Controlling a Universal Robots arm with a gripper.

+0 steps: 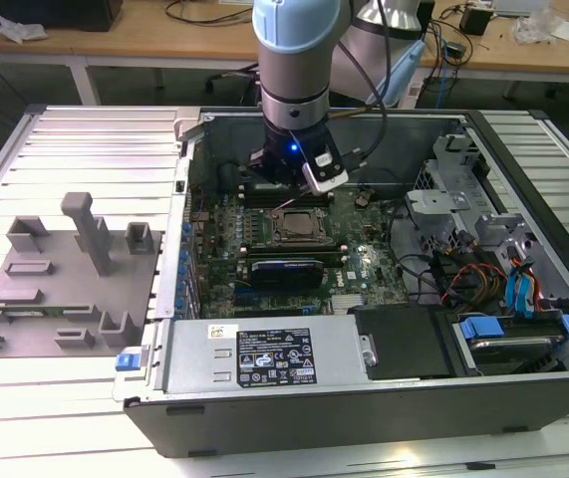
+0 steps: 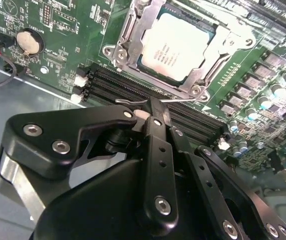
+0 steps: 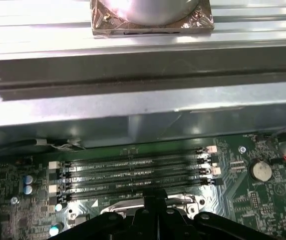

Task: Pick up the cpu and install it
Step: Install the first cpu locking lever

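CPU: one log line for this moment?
cpu: lying in socket | gripper: jaws shut, off cpu, beside socket above memory slots

1. A table of ribbed, silvery metal slats carries everything; its slats run across the exterior view from left to right.
2. An open computer case lies on its side on the slats, open face up; it covers the table's middle and the exterior view's right.
3. A grey fixture plate lies flat on the slats at the exterior view's left, just beside the case; grey blocks stand on it, among them a tall post.
4. In the first wrist view a square metal plate sits on the slats beyond the case's wall; a rounded silvery body rests on it.
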